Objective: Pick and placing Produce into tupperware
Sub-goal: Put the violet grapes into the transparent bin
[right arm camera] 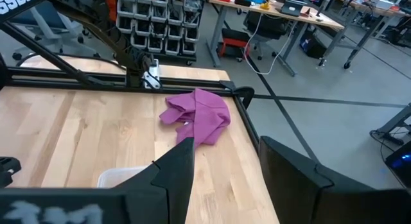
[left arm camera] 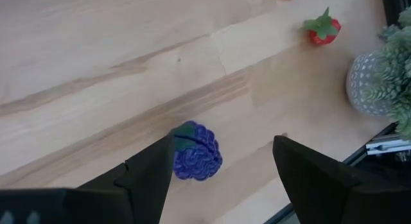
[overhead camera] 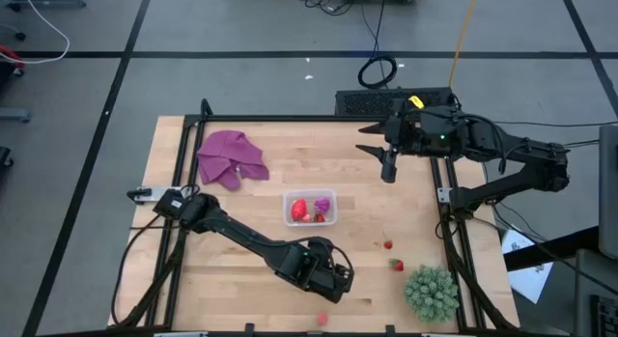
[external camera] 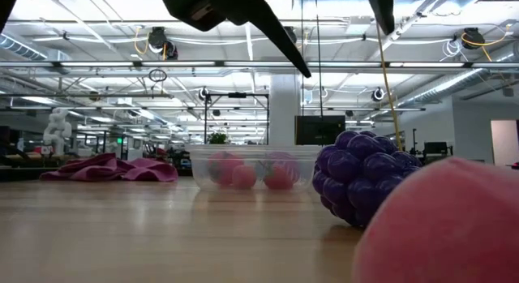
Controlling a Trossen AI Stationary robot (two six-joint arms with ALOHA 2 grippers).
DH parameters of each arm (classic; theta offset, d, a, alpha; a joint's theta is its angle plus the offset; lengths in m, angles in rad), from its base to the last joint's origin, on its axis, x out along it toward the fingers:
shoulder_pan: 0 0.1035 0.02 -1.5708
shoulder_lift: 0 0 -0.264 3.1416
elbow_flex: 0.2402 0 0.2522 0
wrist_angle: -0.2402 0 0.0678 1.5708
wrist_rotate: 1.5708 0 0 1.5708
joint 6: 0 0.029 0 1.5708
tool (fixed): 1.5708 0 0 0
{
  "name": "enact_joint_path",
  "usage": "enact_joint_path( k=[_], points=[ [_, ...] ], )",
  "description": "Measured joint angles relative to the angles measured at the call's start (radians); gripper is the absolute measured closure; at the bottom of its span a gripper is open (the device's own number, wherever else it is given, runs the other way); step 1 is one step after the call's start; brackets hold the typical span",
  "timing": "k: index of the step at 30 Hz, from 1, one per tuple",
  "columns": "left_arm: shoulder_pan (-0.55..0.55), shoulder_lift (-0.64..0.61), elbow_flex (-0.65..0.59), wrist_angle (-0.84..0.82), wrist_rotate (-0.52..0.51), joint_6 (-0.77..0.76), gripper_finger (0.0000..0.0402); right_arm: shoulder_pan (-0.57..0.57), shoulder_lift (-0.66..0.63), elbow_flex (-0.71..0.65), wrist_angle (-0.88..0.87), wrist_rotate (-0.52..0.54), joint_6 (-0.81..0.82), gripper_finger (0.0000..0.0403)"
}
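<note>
- The left arm is stretched low across the counter's near side, its left pincer (left arm camera: 218, 169) held with fingers spread.
- The right pincer (overhead camera: 388, 168) is held raised, fingers slightly parted.

Perhaps "SEN" on arm (right arm camera: 19, 2)

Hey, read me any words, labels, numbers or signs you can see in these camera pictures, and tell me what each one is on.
"SEN": white letters, cut off by the picture's edge, on a dark frame piece at the top corner of the right wrist view.
White marking on the right arm's own wrist housing: too blurred to read.
Nothing else is readable in these views.
</note>
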Motion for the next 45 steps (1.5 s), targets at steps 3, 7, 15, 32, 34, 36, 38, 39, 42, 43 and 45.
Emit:
enact_joint_path(
  k=[3, 7, 15, 32, 34, 36, 38, 39, 42, 43, 45],
  points=[
    [-0.002, 0.0, 0.0, 0.007, 0.002, -0.002, 0.0133, 0.0, 0.001, 0.0, 0.0, 0.0, 0.0, 0.0238],
    [-0.011, 0.0, 0.0, 0.056, 0.038, -0.002, 0.0133, 0.0, 0.0, 0.0, 0.0, 0.0, 0.0, 0.0238],
    [-0.017, 0.021, 0.0, 0.056, 0.037, -0.032, 0.0133, 0.0, 0.0, 0.0, 0.0, 0.0, -0.002, 0.0238],
    [-0.015, 0.046, 0.0, 0.042, 0.113, -0.089, 0.0133, 0.0, 0.0, -0.001, -0.002, 0.0, -0.003, 0.0238],
    [-0.012, 0.053, 0.0, 0.04, 0.128, -0.088, 0.0133, 0.0, 0.0, -0.001, -0.002, 0.0, -0.003, 0.0238],
    [-0.006, 0.066, 0.0, 0.05, 0.145, -0.087, 0.0133, 0.0, 0.0, -0.001, -0.002, 0.0, -0.003, 0.0238],
    [-0.004, 0.072, 0.0, 0.047, 0.152, -0.081, 0.0133, 0.0, 0.001, -0.001, -0.003, 0.0, -0.002, 0.0238],
    [-0.001, 0.073, -0.001, 0.044, 0.159, -0.078, 0.0133, 0.0, 0.001, -0.001, -0.004, 0.0, -0.001, 0.0238],
    [0.005, 0.075, 0.001, 0.046, 0.16, -0.064, 0.0133, 0.0, 0.001, -0.001, -0.011, 0.0, -0.001, 0.0238],
    [0.006, 0.077, 0.0, 0.044, 0.16, -0.064, 0.0133, 0.0, 0.001, -0.001, -0.011, 0.0, 0.0, 0.0238],
    [0.009, 0.081, 0.0, 0.041, 0.163, -0.058, 0.0133, 0.0, 0.001, -0.001, -0.011, 0.0, 0.0, 0.0238]
  ],
)
